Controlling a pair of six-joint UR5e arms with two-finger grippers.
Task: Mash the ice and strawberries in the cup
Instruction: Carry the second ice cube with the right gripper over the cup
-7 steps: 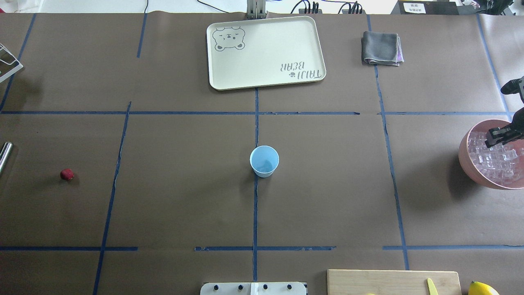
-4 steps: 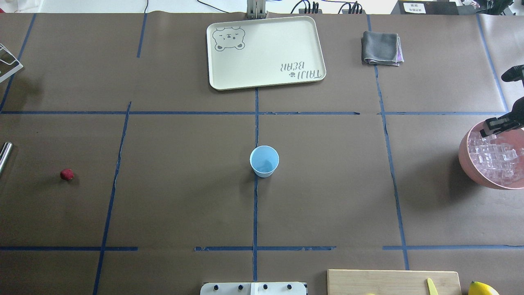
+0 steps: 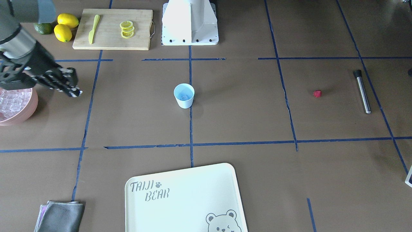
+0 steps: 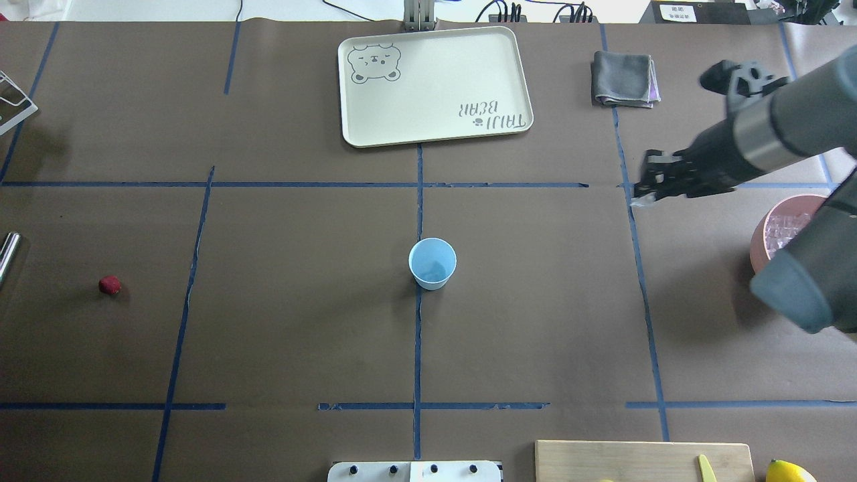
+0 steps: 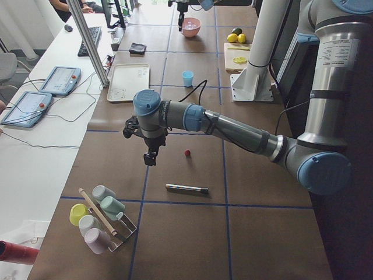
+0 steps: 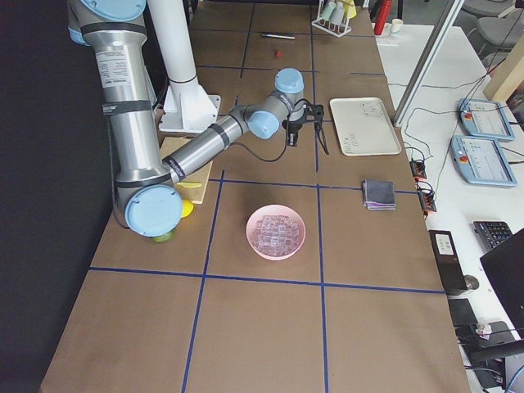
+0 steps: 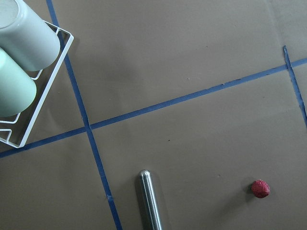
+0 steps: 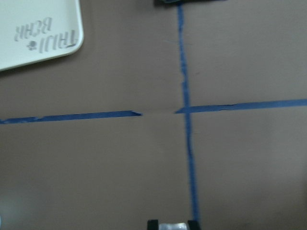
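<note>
The right gripper (image 4: 639,194) is clamped on 1 small clear ice cube (image 8: 172,225), held above the brown paper-covered desk (image 4: 301,321). The small pale blue tapered cup (image 4: 432,263) stands well to its left, nearer the robot. The pink bowl (image 4: 760,234) of ice cubes (image 6: 277,232) sits close on its right. The small red strawberry (image 5: 187,153) lies near the left gripper (image 5: 149,160); I cannot tell whether that one is apart or together.
</note>
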